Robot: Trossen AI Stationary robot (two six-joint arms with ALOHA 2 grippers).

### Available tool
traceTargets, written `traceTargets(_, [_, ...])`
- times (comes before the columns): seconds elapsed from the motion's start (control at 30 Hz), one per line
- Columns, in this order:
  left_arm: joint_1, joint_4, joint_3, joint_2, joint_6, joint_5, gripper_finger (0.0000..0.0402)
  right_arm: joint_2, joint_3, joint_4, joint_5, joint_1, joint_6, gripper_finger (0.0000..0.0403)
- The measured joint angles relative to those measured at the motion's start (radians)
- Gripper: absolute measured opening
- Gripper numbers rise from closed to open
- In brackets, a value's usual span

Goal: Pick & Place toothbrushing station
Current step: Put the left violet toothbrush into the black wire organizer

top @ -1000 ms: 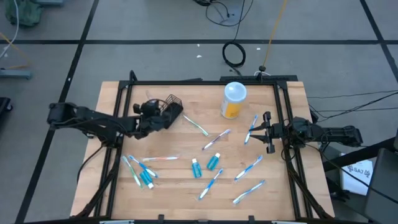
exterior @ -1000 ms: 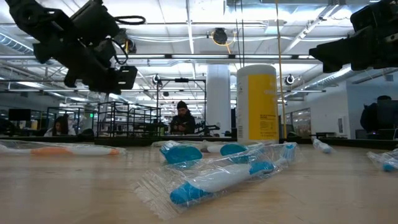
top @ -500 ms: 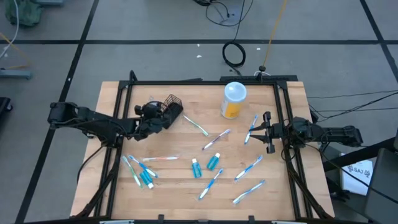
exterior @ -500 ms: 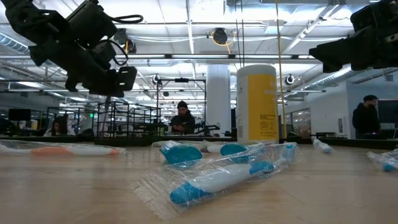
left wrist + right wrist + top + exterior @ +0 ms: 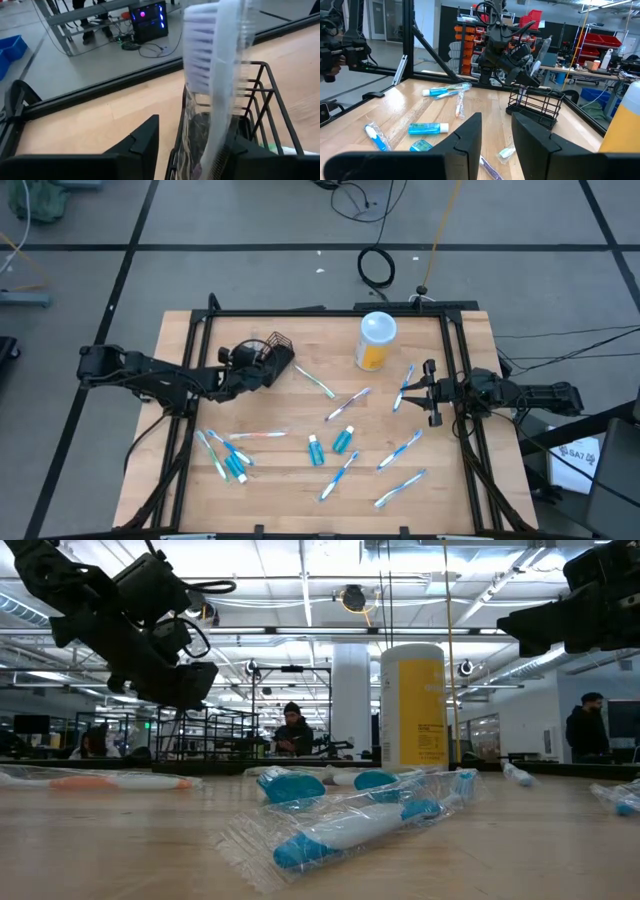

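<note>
The black wire basket (image 5: 280, 345) stands on the wooden table at the far left. My left gripper (image 5: 260, 370) is at its near-left side, fingers apart (image 5: 195, 131). A wrapped white toothbrush (image 5: 220, 90) stands upright between them, bristle head up and lower end down inside the basket (image 5: 270, 85). The right wrist view shows it (image 5: 540, 52) sticking up above the basket (image 5: 535, 107). Several blue-and-white toothbrushes (image 5: 400, 448) and teal tubes (image 5: 343, 440) lie across the table. My right gripper (image 5: 430, 392) waits open at the right edge, with nothing between its fingers (image 5: 495, 137). My left gripper has its fingers standing apart on either side of the wrapped toothbrush. The wrapper (image 5: 235, 125) lies close against one finger (image 5: 250, 155); I cannot tell whether it touches. The toothbrush stands upright with its lower end in the basket.
A yellow canister with a white lid (image 5: 376, 340) stands at the far middle, right of the basket. Black frame rails (image 5: 330, 311) run along the table's edges. More toothbrushes and a tube (image 5: 235, 463) lie at the near left. People are in the room beyond (image 5: 292, 730).
My left gripper has stayed at the basket and turned at the wrist, its front end tipping a little downward in the low view. The right arm has kept still.
</note>
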Motion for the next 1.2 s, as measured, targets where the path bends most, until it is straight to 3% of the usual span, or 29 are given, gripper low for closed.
traceTargets(0.37, [0.0,-0.041,0.002,-0.001,0.007,0.025,0.0136,0.0,0.0,0.0,0.0,0.0,0.0,0.0098])
traceTargets(0.7, [-0.009,-0.007,0.0,-0.052,0.144,0.044,0.0138,0.0,0.0,0.0,0.0,0.0,-0.002,0.0098])
traceTargets(0.83, [0.01,-0.008,0.001,-0.074,0.186,0.061,0.0159,0.0,0.0,0.0,0.0,0.0,-0.002,0.0098])
traceTargets(0.97, [0.026,-0.006,0.002,-0.073,0.23,0.147,0.0199,0.0,0.0,0.0,0.0,0.0,-0.003,0.0098])
traceTargets(1.2, [0.025,-0.012,0.002,-0.143,0.285,0.164,0.0246,0.0,0.0,0.0,0.0,0.0,-0.003,0.0098])
